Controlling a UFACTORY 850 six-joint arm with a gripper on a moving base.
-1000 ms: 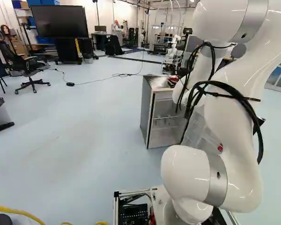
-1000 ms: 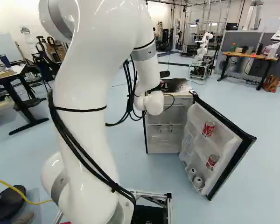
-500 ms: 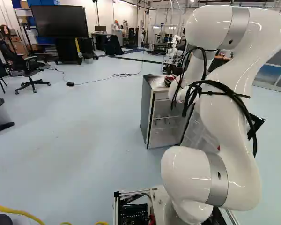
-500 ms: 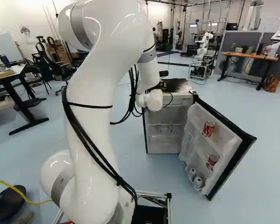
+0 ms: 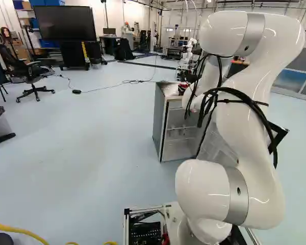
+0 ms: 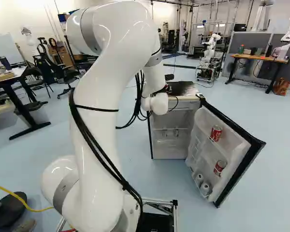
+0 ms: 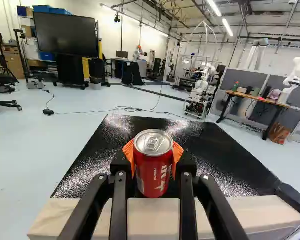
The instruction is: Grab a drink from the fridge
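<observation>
Gripper [image 6: 167, 89]: closed on the red can [image 7: 153, 167], an orange pad against either side; fingers stand a can's breadth apart. Can is over the black fridge top [image 7: 210, 150], behind its pale front edge [image 7: 85, 215]; cannot tell whether its base touches. Black surface extends ahead and to both sides of the can, with floor [image 7: 35, 135] beyond the edges. Fridge door [image 6: 239, 154] stands open at the right of the right base view. Can upright, long axis near vertical, tab end up.
</observation>
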